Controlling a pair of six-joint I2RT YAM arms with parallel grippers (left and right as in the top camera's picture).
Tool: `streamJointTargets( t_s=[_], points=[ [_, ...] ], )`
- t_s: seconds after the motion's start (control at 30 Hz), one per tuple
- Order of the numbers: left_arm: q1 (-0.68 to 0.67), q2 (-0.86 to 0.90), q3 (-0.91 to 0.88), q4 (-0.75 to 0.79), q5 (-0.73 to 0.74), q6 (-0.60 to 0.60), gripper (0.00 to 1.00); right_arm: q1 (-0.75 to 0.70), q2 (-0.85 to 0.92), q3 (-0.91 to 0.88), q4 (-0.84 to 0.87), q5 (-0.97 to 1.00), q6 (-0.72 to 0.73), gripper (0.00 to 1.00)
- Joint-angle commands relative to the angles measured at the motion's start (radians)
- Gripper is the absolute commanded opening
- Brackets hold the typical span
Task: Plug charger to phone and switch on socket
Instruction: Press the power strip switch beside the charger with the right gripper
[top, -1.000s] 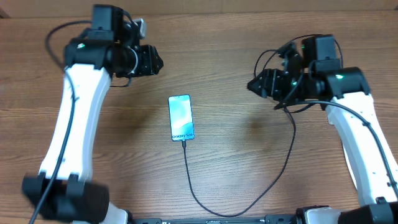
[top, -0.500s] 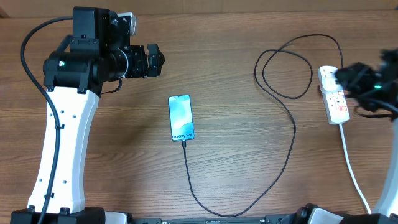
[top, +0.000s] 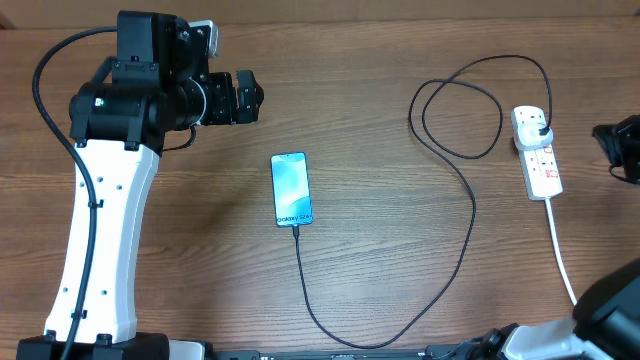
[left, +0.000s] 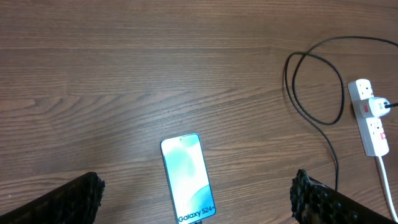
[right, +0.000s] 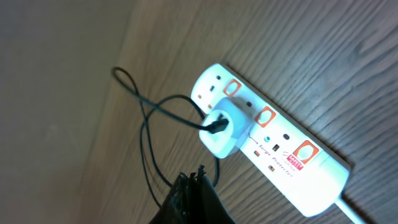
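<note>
The phone (top: 291, 189) lies flat mid-table with its blue-teal screen up, also seen in the left wrist view (left: 186, 177). The thin black charger (top: 468, 230) cable meets the phone's near short edge, curves right, loops, and ends at a white adapter (right: 225, 127) plugged into the socket (top: 537, 155). The socket is a white strip with red switches (right: 280, 155). My left gripper (top: 245, 97) hangs open above and behind the phone, its fingers (left: 74, 199) far apart and empty. My right gripper (top: 620, 145) is shut on nothing just right of the socket, its fingertips (right: 196, 177) pressed together.
The socket's thick white cord (top: 562, 255) runs toward the table's front right. The charger's loop (top: 460, 110) lies on the wood left of the socket. A grey wall strip (top: 400, 8) borders the table's far edge.
My right arm has drawn back from over the socket to the right edge and shut, which uncovers the strip and the cable loop. My left gripper has opened wide and shifted slightly left.
</note>
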Motion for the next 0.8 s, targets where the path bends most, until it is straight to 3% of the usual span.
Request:
streamJointTargets(
  t_s=[0.0,0.33,0.77],
  points=[
    [0.005,0.005,0.005,0.0,-0.007,0.019,1.0,-0.024,0.087,0.022,0.027,-0.075,0.02,0.04],
    [0.005,0.005,0.005,0.0,-0.007,0.019,1.0,-0.112,0.284,0.002,0.135,-0.284,0.015,0.04],
    [0.005,0.005,0.005,0.001,-0.007,0.019,1.0,-0.055,0.422,-0.018,0.261,-0.295,0.01,0.04]
  ],
)
